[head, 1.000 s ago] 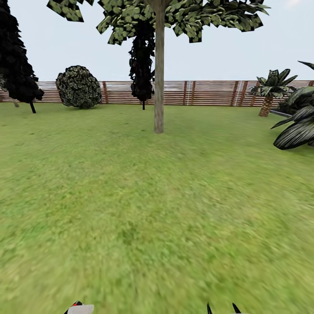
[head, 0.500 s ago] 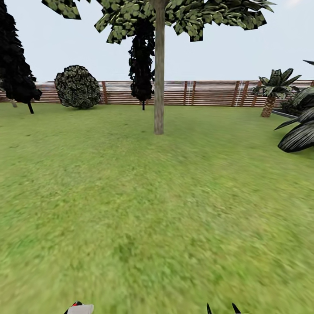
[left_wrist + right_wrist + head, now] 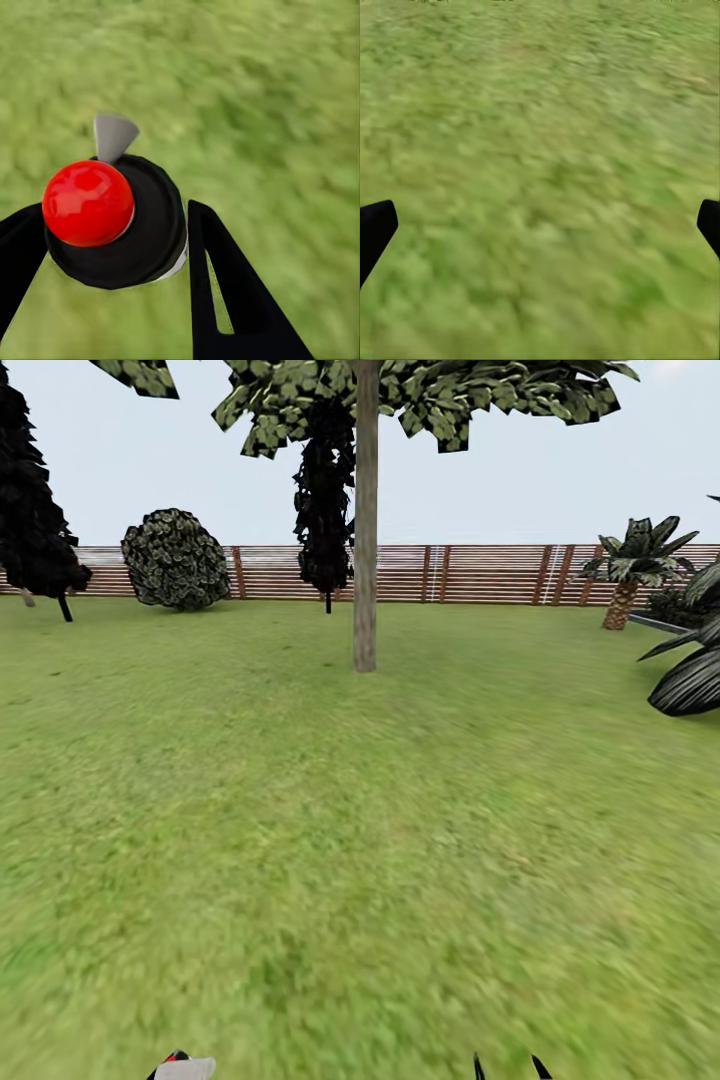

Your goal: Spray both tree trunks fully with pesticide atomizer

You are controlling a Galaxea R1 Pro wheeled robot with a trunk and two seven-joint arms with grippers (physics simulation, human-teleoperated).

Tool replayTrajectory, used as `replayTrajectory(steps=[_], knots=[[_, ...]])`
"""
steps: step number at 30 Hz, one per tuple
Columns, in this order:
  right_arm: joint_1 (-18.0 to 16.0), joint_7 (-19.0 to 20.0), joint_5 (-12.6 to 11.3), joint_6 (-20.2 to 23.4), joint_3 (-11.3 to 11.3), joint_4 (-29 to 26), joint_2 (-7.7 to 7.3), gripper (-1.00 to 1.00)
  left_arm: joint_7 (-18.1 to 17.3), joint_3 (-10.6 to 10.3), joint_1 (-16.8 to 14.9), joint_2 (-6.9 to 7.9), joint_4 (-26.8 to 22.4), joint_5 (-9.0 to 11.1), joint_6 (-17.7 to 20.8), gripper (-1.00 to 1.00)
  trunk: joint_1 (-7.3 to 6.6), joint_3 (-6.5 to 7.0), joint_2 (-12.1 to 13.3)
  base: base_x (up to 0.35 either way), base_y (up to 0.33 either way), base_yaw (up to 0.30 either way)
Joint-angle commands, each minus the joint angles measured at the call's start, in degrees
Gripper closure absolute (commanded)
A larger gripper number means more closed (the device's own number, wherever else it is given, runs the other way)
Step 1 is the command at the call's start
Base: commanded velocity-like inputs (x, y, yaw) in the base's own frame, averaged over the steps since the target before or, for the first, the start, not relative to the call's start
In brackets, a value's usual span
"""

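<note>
One tree stands ahead in the head view, its pale mottled tree trunk (image 3: 365,560) rising from the lawn of the garden (image 3: 300,840) under a blocky green crown (image 3: 430,395). No whitish specks show on the bark. My left gripper (image 3: 112,208) is shut on the pesticide atomizer (image 3: 127,240), a black bottle with a red top and a small grey nozzle. Its top edge peeks into the head view's lower border as the atomizer (image 3: 182,1067). My right gripper (image 3: 547,217) is open over bare grass, and its tips (image 3: 509,1068) show low in the head view.
A brown slat fence (image 3: 480,573) closes the far side. A round bush (image 3: 176,560) and near-black narrow trees (image 3: 325,510) (image 3: 35,510) stand before it. A short palm (image 3: 630,565) and a dark-leaved plant (image 3: 695,670) sit at the right. Open grass lies between me and the trunk.
The whole view has crept forward: the trunk sits slightly nearer and the side plants have slid outward. Both grippers keep their pose.
</note>
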Motion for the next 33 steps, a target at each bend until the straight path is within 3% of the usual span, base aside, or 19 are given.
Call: replayTrajectory(steps=[1,33], knots=[[0.00,0.00,0.00,0.00,0.00,0.00,0.00,-1.00,0.00,0.00,0.01,0.00,-0.01,0.00,0.03,1.00,0.00,0.00,0.00,0.340,0.000,0.000],[0.00,0.00,0.00,0.00,0.09,-0.01,0.00,-1.00,0.00,0.00,0.05,0.06,-0.09,0.00,-0.04,1.00,0.00,0.00,0.00,0.340,0.000,0.000]])
